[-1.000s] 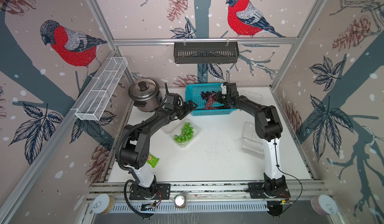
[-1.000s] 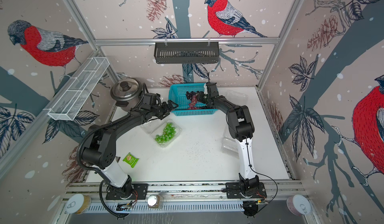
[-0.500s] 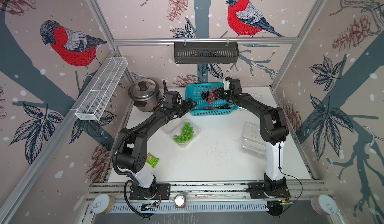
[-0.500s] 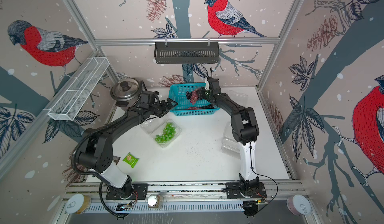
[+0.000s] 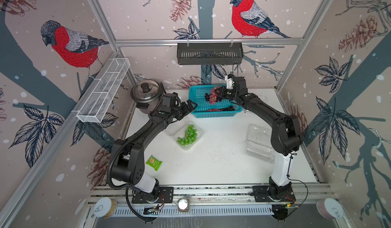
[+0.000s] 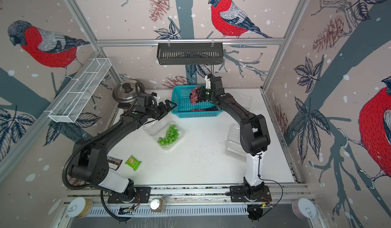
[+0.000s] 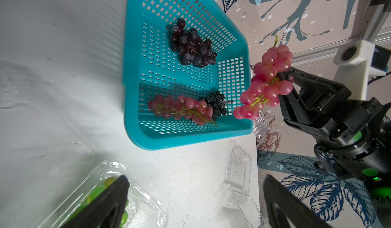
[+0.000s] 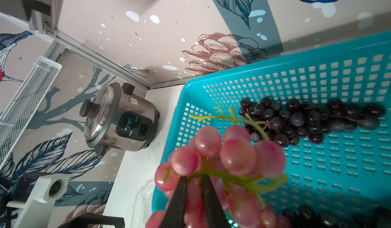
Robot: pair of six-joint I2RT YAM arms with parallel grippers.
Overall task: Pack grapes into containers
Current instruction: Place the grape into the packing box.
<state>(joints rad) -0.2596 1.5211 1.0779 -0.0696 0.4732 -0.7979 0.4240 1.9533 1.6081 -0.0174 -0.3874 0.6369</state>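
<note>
i judge one punnet filled: green grapes (image 5: 187, 136) lie in the clear plastic clamshell (image 5: 200, 131) mid-frame; right gripper (image 8: 193, 178) is clamped on a red grape bunch (image 7: 266, 83) above the teal perforated basket (image 5: 213, 115) upper centre, left gripper (image 5: 190, 107) spread empty, three bunches (image 7: 179, 108) left inside.

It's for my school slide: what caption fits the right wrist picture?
Right gripper pinches a red grape bunch by its stem above the teal basket.
</note>
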